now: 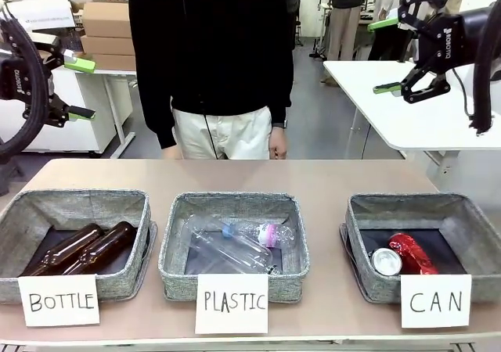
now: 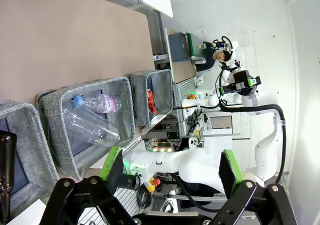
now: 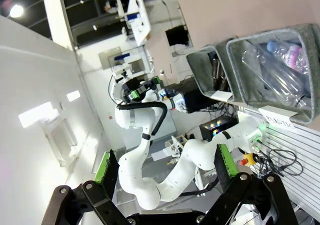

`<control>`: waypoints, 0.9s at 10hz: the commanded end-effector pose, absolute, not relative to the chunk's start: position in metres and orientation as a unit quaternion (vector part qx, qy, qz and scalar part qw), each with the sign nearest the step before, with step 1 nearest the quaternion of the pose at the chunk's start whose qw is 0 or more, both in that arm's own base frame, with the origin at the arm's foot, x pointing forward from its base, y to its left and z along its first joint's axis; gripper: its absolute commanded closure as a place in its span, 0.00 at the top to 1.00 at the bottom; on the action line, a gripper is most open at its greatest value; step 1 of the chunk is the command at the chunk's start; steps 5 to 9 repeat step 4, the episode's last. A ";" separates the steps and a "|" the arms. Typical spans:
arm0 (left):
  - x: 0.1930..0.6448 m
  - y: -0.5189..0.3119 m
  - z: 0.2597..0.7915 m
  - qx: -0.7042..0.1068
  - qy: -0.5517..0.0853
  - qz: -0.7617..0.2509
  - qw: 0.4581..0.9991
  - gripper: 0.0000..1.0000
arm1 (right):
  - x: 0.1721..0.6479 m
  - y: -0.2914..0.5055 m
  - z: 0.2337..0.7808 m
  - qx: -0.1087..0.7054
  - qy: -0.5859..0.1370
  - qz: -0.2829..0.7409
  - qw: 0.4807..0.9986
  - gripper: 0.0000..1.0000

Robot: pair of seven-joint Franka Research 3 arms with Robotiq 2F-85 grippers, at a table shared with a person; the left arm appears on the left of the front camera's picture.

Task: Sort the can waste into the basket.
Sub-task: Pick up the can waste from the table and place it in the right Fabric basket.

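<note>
The grey woven basket [image 1: 364, 246] signed "CAN" stands at the table's front right. Inside it lies a shiny red can [image 1: 415, 253], with a round silver can end [image 1: 386, 261] at its left. I cannot tell whether that end belongs to a separate can. My left gripper [image 1: 81, 90] hangs open and empty high at the far left, well above the table. High at the right, my right gripper [image 1: 384, 56] is also open and empty. The left wrist view has its open fingers [image 2: 112, 165] low, with the basket [image 2: 161, 87] and the red can [image 2: 151, 101] far off.
The middle basket [image 1: 176, 246] signed "PLASTIC" holds clear bottles [image 1: 235, 242]. The left basket [image 1: 23, 219] signed "BOTTLE" holds two brown glass bottles [image 1: 86, 249]. A person [image 1: 211, 55] in a black top stands at the far edge, hands down. A white table [image 1: 407, 109] is behind on the right.
</note>
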State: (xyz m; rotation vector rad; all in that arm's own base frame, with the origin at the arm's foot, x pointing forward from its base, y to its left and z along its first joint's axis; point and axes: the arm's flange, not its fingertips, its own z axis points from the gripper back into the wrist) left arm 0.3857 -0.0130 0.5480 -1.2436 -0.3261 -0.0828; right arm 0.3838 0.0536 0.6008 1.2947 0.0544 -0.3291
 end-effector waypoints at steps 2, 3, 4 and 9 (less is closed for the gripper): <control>0.384 -0.013 0.550 -0.573 -0.145 -0.036 0.806 1.00 | 0.386 0.056 0.602 0.602 0.019 -0.155 0.783 1.00; 0.384 -0.013 0.550 -0.573 -0.145 -0.036 0.806 1.00 | 0.386 0.056 0.602 0.602 0.019 -0.155 0.783 1.00; 0.384 -0.013 0.550 -0.573 -0.145 -0.036 0.806 1.00 | 0.386 0.056 0.602 0.602 0.019 -0.155 0.783 1.00; 0.384 -0.013 0.550 -0.573 -0.145 -0.036 0.806 1.00 | 0.386 0.056 0.602 0.602 0.019 -0.155 0.783 1.00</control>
